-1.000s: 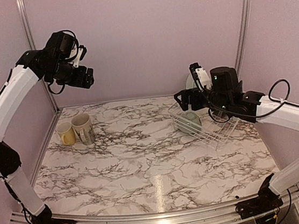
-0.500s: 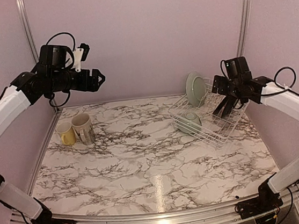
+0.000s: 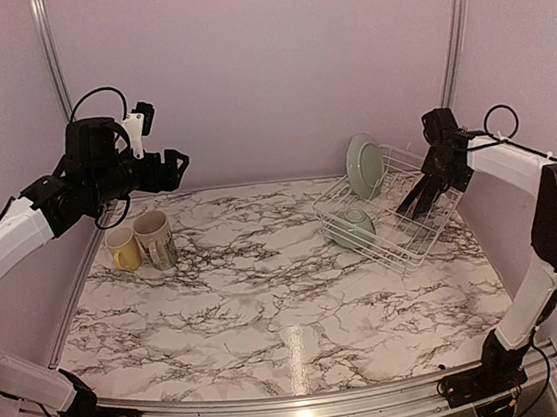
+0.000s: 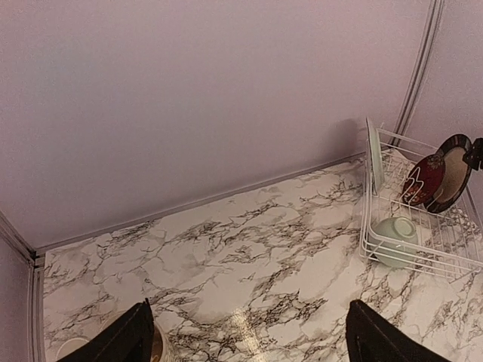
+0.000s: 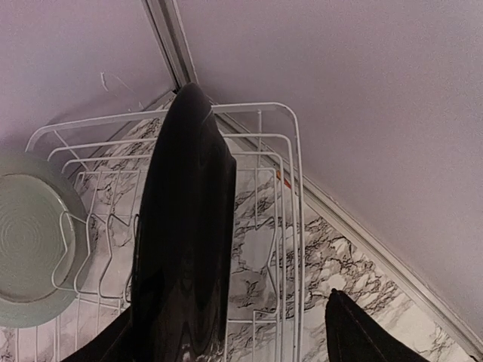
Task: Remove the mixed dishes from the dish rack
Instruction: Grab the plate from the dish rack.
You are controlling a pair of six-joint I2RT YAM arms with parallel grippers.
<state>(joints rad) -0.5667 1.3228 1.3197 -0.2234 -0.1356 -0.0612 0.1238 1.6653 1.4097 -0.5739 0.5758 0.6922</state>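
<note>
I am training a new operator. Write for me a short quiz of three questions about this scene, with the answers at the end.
1. Fill in: the dish rack holds the pale-green plate, the bowl, a red plate and a black-rimmed plate with a ___ middle.
2. True or false: the left gripper is shut.
3. Which dish stands between the open fingers of the right gripper?
A. pale-green plate
B. bowl
C. black-rimmed plate

Key: 1 tan; 2 false; 3 C.

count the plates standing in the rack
3. A pale green plate stands on edge at the rack's far-left corner, near the wall; a red plate and a black-rimmed plate stand to its right. None looks hidden.
</note>
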